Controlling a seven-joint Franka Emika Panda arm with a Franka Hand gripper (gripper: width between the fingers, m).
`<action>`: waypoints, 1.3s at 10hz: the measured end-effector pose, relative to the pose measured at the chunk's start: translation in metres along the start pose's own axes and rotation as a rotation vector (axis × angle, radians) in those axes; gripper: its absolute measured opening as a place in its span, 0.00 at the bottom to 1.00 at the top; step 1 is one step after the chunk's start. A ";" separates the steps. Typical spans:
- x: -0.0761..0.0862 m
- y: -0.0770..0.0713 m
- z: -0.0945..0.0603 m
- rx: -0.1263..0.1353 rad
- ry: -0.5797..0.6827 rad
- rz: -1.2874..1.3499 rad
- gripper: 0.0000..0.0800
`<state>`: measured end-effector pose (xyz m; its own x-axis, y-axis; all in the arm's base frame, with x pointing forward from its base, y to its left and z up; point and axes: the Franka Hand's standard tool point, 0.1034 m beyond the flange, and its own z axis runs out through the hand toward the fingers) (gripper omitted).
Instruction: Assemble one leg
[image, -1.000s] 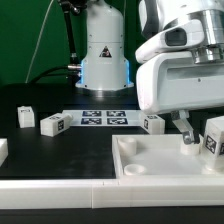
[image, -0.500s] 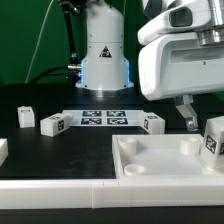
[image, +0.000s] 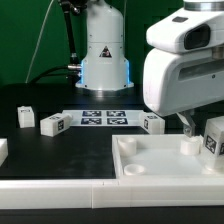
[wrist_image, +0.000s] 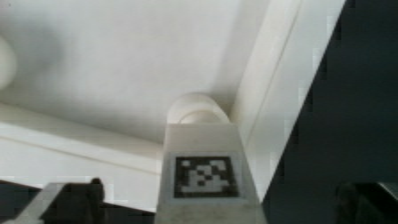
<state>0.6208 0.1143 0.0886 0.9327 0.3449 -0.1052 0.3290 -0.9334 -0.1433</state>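
Observation:
A leg (image: 213, 139), a small white post with a tag, stands upright at the right end of the large white square top (image: 150, 160). My gripper (image: 197, 128) hangs over that corner with one finger (image: 186, 124) showing just left of the leg. In the wrist view the leg (wrist_image: 210, 175) stands between the two dark fingers (wrist_image: 71, 203), with gaps on both sides. The jaws are open and hold nothing. A round corner socket (wrist_image: 199, 106) of the top (wrist_image: 107, 60) lies just beyond the leg.
Three more tagged legs lie on the black table: one at the exterior view's left (image: 25, 117), one beside it (image: 53, 124), one near the top's far edge (image: 152, 122). The marker board (image: 104, 117) lies before the robot base (image: 104, 60). A white part (image: 2, 150) sits at the left edge.
The gripper rose a little and turned. The leg and the other parts have not moved.

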 end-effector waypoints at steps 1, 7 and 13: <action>-0.006 -0.002 0.001 0.015 -0.089 0.003 0.81; 0.004 0.001 -0.002 0.006 -0.055 0.003 0.36; 0.001 -0.002 0.000 -0.009 -0.013 0.268 0.36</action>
<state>0.6210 0.1162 0.0891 0.9848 0.0869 -0.1505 0.0723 -0.9924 -0.1001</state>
